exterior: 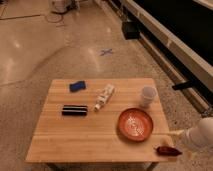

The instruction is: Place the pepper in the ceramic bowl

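The pepper [167, 150], a small dark red-brown pod, lies on the wooden table's front right corner. The ceramic bowl [136, 124], round, orange-red and glossy inside, sits just left of it and holds nothing. My gripper [175, 133] comes in from the right at the end of the pale arm. It hovers at the table's right edge, a little above and behind the pepper and right of the bowl. It is open, holds nothing and touches neither object.
A small white cup [147, 96] stands behind the bowl. A white tube-like item [104, 96], a black bar [74, 110] and a blue object [77, 86] lie mid-left on the table [75, 142]. Polished floor surrounds it, and a dark counter runs along the right.
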Robot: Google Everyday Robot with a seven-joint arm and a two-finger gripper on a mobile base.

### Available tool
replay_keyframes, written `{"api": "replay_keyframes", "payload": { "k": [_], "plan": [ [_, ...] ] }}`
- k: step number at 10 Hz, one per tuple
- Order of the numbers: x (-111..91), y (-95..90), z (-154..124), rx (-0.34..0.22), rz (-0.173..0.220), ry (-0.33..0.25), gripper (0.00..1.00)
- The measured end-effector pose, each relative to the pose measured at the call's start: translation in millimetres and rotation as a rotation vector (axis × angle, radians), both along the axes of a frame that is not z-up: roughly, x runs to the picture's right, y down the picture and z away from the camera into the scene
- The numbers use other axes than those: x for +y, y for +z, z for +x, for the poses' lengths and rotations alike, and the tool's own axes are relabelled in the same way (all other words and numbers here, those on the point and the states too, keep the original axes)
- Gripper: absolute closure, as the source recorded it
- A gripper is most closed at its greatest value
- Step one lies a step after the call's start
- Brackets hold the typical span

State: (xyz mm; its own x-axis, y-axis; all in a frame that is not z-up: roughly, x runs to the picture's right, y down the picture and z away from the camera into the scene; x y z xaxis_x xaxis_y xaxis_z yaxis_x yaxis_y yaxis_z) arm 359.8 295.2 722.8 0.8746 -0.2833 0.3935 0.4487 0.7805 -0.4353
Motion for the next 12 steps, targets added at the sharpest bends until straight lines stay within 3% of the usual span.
{"api": "replay_keyframes", "payload": {
  "k": [3, 8, 12],
  "plan": [
    [17.8, 4.2, -13.9, -0.03, -0.032, -0.009, 0.2],
    [26.4, 27.5, -14.8, -0.008, -0.072, -0.052, 0.22],
    [16.1, 29.9, -21.1, -0.012, -0.064, -0.081, 0.59]
  ]
}}
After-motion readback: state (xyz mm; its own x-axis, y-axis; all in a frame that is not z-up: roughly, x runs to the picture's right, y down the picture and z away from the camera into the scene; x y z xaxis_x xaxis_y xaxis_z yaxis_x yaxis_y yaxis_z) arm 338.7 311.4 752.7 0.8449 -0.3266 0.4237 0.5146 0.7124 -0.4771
